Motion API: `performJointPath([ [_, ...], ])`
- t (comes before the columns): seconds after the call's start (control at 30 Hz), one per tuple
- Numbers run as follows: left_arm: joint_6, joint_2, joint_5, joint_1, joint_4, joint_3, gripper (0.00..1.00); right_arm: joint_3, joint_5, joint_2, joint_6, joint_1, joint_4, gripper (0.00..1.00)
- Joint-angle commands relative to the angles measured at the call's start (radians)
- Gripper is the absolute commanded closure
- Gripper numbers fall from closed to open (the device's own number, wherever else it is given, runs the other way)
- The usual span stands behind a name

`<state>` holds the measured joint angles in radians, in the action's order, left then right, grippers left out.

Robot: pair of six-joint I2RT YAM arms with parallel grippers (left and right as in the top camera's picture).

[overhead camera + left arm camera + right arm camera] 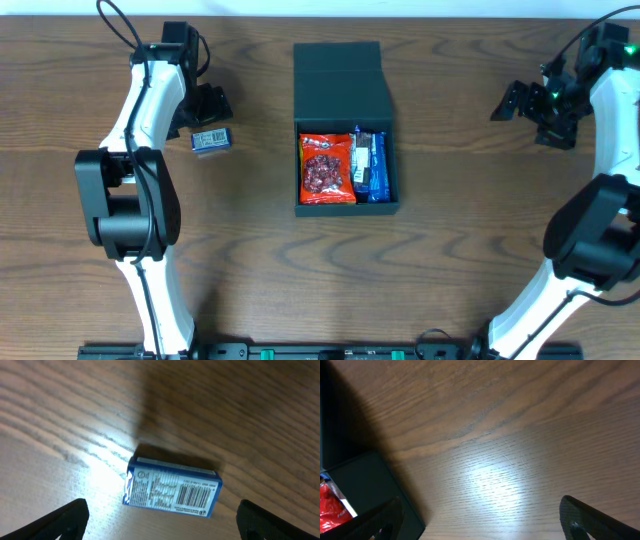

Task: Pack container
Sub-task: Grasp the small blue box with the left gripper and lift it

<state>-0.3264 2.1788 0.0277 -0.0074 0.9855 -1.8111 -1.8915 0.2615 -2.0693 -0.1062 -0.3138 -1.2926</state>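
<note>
We find the container at the middle of the desk, a matte, dark teal-black rectangular box, far larger than anything in it. Its open compartment faces the near edge. A red packet lies flat in it and fills the left part. A blue packet is wedged along the right wall, with a narrow dark strip between the two that we cannot identify. The hinged lid is folded back flat toward the far edge.

Left of the container and well apart from it, a small blue carton lies on the bare wood with its barcode side up. Just beyond it, toward the far left corner, hangs the left tool. Its wrist view shows the fingers spread wide, with the carton between them and untouched.

Toward the far right corner, the right tool is held over bare wood, its fingers also apart and holding nothing. A corner of the container shows at the lower left of its view. Nothing lies between either tool and the container.
</note>
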Motion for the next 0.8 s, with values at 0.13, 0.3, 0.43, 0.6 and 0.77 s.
performJointPath([
  [0.13, 0.090, 0.009, 0.030, -0.008, -0.041, 0.079, 0.05, -0.017, -0.002, -0.003, -0.002, 0.008, 0.010, 0.01],
  [0.3, 0.187, 0.009, 0.050, -0.007, -0.060, 0.108, 0.05, -0.017, -0.002, -0.003, -0.002, 0.008, 0.013, 0.01],
  [0.43, 0.220, 0.009, 0.042, -0.005, -0.073, 0.109, 0.05, -0.017, -0.002, -0.003, -0.002, 0.008, 0.017, 0.01],
  [0.6, 0.249, 0.009, 0.040, -0.005, -0.108, 0.134, 0.04, -0.017, -0.002, -0.003, -0.002, 0.008, 0.017, 0.01],
  [0.77, 0.248, 0.010, 0.020, -0.005, -0.127, 0.156, 0.05, -0.017, -0.002, -0.003, -0.002, 0.008, 0.017, 0.01],
])
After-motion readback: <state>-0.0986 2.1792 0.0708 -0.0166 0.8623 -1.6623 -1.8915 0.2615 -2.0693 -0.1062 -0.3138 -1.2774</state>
